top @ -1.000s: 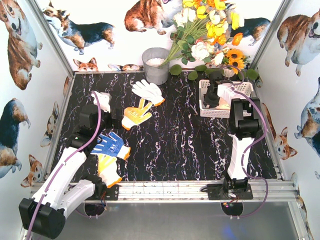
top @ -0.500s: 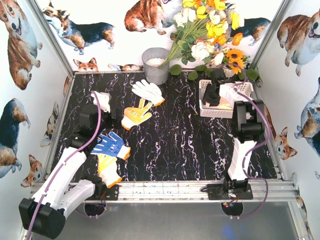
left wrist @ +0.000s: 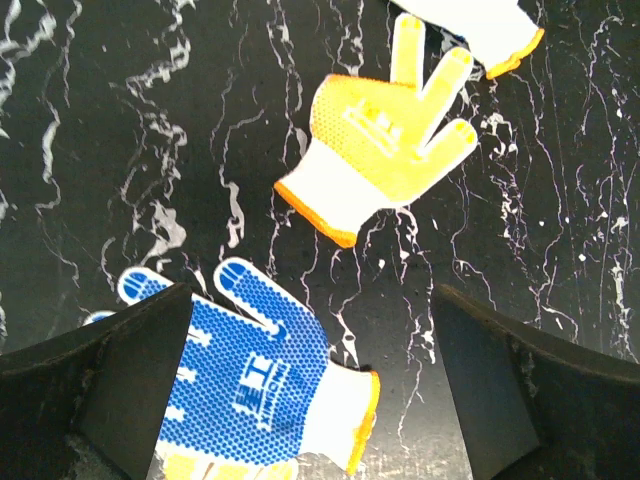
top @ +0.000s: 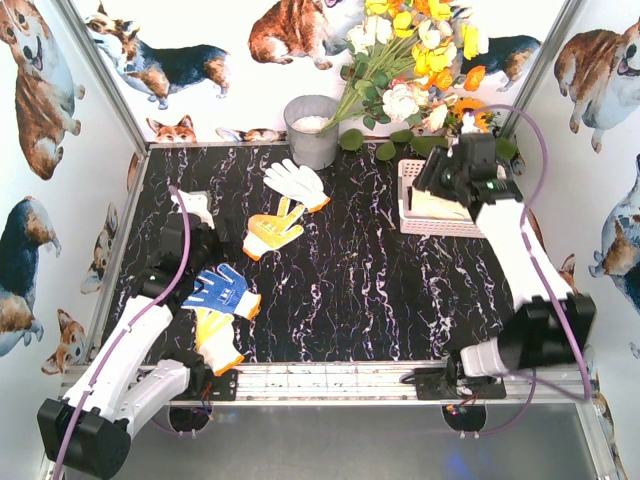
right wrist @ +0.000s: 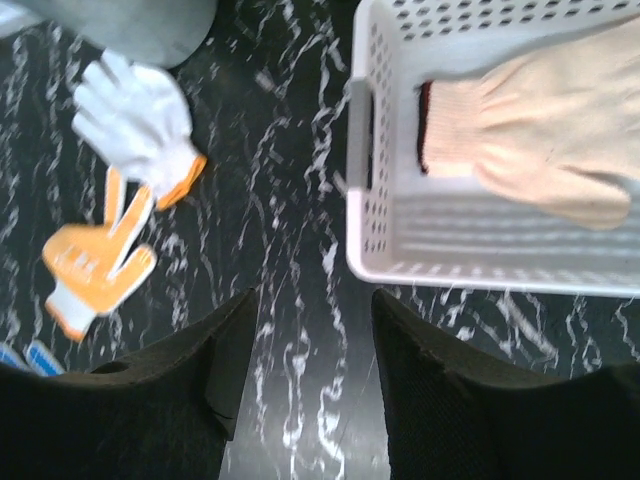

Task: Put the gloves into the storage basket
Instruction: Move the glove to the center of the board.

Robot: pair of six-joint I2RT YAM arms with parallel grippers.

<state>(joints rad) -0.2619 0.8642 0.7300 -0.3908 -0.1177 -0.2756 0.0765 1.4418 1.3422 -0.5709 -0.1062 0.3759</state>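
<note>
Right wrist view shows what the overhead view half hides behind the arm: a beige glove [right wrist: 540,150] lies inside the storage basket [right wrist: 470,262], and the right hand [right wrist: 310,340] is spread and empty near its rim. The left hand [left wrist: 310,340] hangs wide open over the blue-palmed glove [left wrist: 255,385] on the bench [left wrist: 100,150], probably lining up a pick. The yellow-palmed glove [left wrist: 385,150] lies just beyond.

both arms [top: 125,345] wear white shells, black joints, purple cables [top: 187,250], black fingers [left wrist: 110,400]
</note>
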